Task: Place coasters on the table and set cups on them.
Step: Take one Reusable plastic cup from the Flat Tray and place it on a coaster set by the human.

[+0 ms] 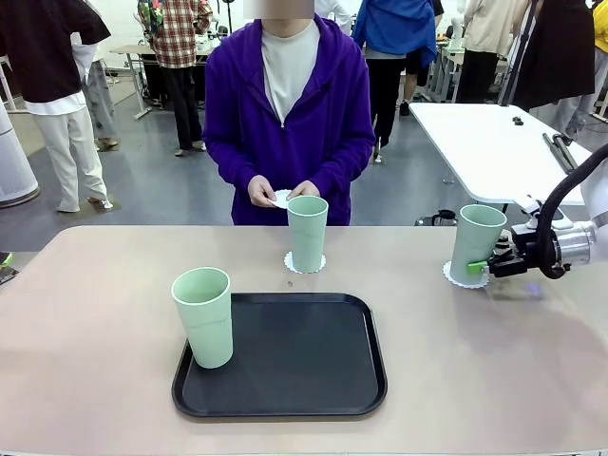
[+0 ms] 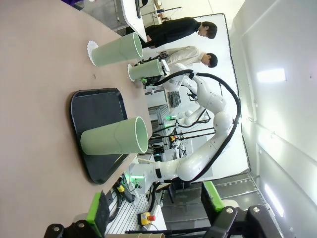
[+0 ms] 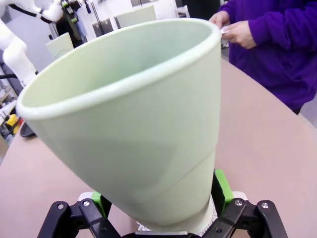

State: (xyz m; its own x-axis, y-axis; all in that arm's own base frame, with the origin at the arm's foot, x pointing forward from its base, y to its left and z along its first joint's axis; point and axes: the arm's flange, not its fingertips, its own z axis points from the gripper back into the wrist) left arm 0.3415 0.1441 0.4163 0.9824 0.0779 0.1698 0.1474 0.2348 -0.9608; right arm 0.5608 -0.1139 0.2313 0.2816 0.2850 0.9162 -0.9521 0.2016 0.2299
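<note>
Three mint-green cups stand upright. One cup [image 1: 201, 318] [image 2: 114, 136] is on the left edge of the black tray [image 1: 304, 366]. A second cup [image 1: 307, 234] [image 2: 116, 51] rests on a coaster [image 1: 305, 263] on the table [image 1: 95, 380] in front of the person. The third cup [image 1: 475, 245] [image 3: 133, 114] sits on a coaster [image 1: 465, 275] [image 3: 210, 220] at the right, and my right gripper [image 1: 491, 264] [image 3: 162, 193] is open with its jaws either side of the cup's base. The person's hands hold another coaster [image 1: 282, 199]. My left gripper [image 2: 153, 213] is open with nothing in it, well back from the tray.
The black tray [image 2: 94, 106] lies near the table's front edge. A white table [image 1: 484, 142] stands behind at the right. The person stands at the far edge, and other people move about farther back.
</note>
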